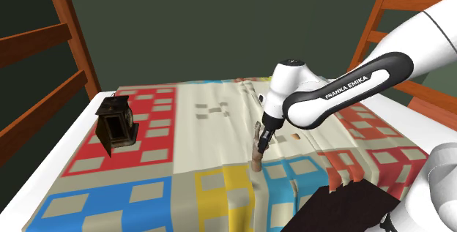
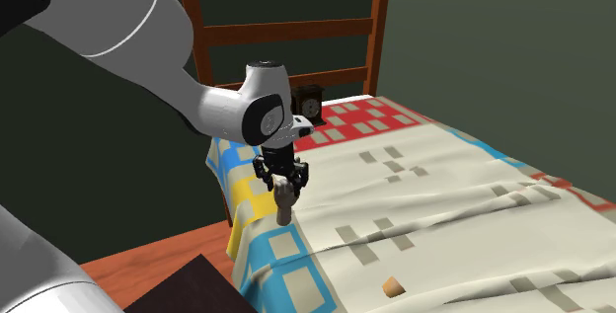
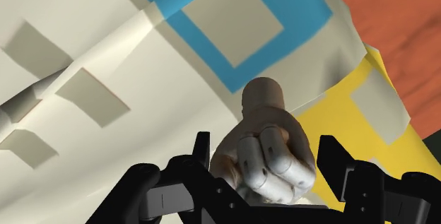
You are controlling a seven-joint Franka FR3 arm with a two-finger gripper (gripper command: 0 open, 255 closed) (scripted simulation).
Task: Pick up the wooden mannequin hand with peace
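The wooden mannequin hand (image 1: 257, 155) is upright over the patchwork bed cover (image 1: 198, 121), wrist end down near a yellow and a blue patch. My black gripper (image 1: 261, 137) comes down on it from above. In the wrist view the pale, jointed mannequin hand (image 3: 265, 152) fills the gap of the gripper (image 3: 267, 152), whose fingers (image 3: 202, 150) stand open on either side of it. From the second exterior view the mannequin hand (image 2: 284, 202) is under the gripper (image 2: 282, 175) near the bed cover's (image 2: 444, 193) edge. Whether its base touches the cover I cannot tell.
A dark mantel clock stands on a red patch toward the shoulder view's left, also seen as the clock (image 2: 310, 102) by the wooden bed frame (image 2: 286, 35). A small tan piece (image 1: 295, 137) lies on the cover. My dark stand (image 1: 344, 208) is beside the bed.
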